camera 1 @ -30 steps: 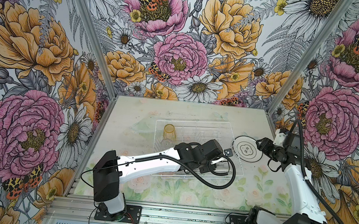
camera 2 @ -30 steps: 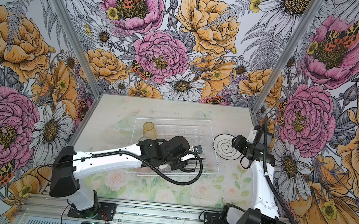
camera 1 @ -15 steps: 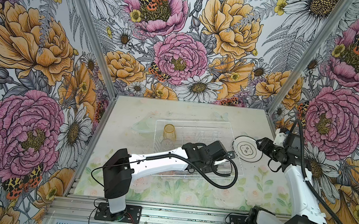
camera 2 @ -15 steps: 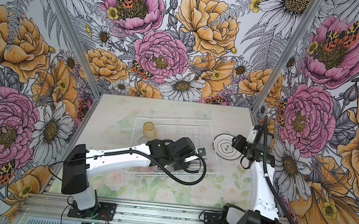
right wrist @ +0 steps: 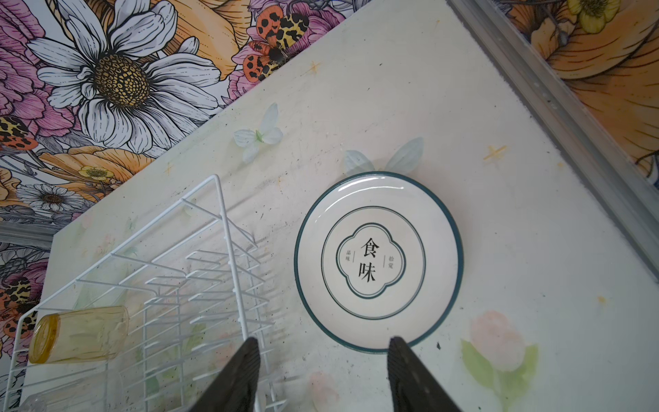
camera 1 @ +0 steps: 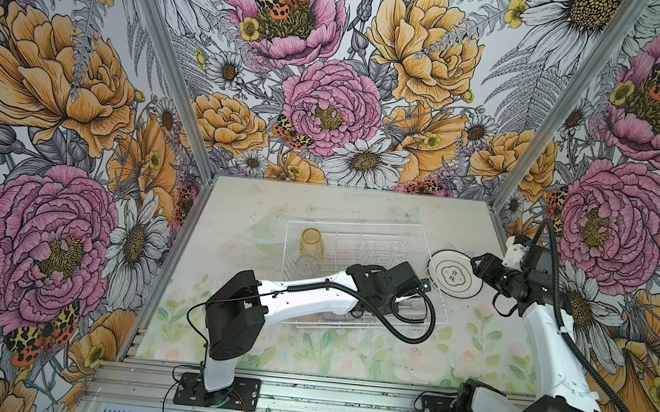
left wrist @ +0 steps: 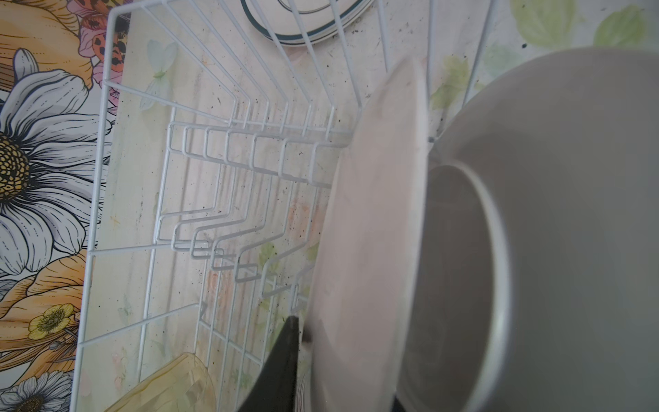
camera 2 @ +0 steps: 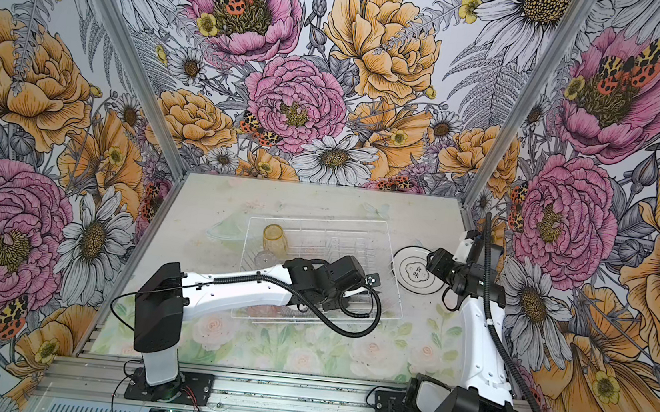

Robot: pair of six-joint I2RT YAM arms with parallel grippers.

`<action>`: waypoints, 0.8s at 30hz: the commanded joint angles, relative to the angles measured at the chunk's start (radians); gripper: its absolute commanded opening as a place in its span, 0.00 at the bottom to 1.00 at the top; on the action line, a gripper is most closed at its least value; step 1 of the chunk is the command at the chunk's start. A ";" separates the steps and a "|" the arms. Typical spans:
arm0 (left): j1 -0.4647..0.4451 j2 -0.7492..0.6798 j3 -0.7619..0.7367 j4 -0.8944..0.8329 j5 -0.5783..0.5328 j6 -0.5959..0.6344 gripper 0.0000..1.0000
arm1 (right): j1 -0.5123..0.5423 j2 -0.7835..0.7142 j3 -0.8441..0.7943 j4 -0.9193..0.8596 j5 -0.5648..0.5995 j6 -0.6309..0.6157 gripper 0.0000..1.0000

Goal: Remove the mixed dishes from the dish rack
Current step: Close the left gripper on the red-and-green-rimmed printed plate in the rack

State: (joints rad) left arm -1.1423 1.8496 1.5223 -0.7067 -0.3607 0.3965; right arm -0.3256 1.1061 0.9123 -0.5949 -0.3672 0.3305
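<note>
The dish rack (camera 1: 360, 222) (camera 2: 318, 218) is a white wire basket in mid-table. My left gripper (left wrist: 344, 360) reaches down into its right end. A white plate (left wrist: 374, 232) stands on edge between the jaws, and one black finger (left wrist: 285, 356) lies against its face. A grey bowl (left wrist: 552, 160) leans just behind that plate. An amber tumbler (camera 1: 312, 242) (right wrist: 78, 333) and a clear tumbler (camera 1: 305, 265) lie at the rack's left end. Another plate (camera 1: 455, 274) (right wrist: 378, 264), dark-rimmed, lies flat on the table right of the rack. My right gripper (right wrist: 324, 360) (camera 1: 476, 268) hovers open and holds nothing at its near edge.
Flowered walls close the table in on the left, back and right, with a metal post (right wrist: 556, 89) near the flat plate. The left arm's black cable loop (camera 1: 411, 332) hangs over the rack's front edge. An aluminium rail (camera 1: 300, 392) runs along the front.
My left arm has reached further right along the rack, and its jaws have narrowed onto the standing plate. The right arm and the flat plate have not moved.
</note>
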 commanded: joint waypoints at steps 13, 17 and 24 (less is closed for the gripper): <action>0.016 -0.019 0.004 0.088 -0.096 0.033 0.17 | 0.009 -0.012 -0.013 0.004 -0.007 -0.013 0.59; 0.016 -0.019 0.002 0.088 -0.096 0.035 0.15 | 0.010 -0.010 -0.015 0.005 -0.007 -0.013 0.59; 0.015 -0.019 -0.005 0.099 -0.099 0.039 0.13 | 0.010 -0.012 -0.015 0.006 -0.009 -0.012 0.59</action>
State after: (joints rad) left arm -1.1347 1.8496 1.5223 -0.6460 -0.4339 0.4236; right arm -0.3256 1.1061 0.9058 -0.5945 -0.3672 0.3305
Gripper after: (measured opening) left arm 0.136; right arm 0.593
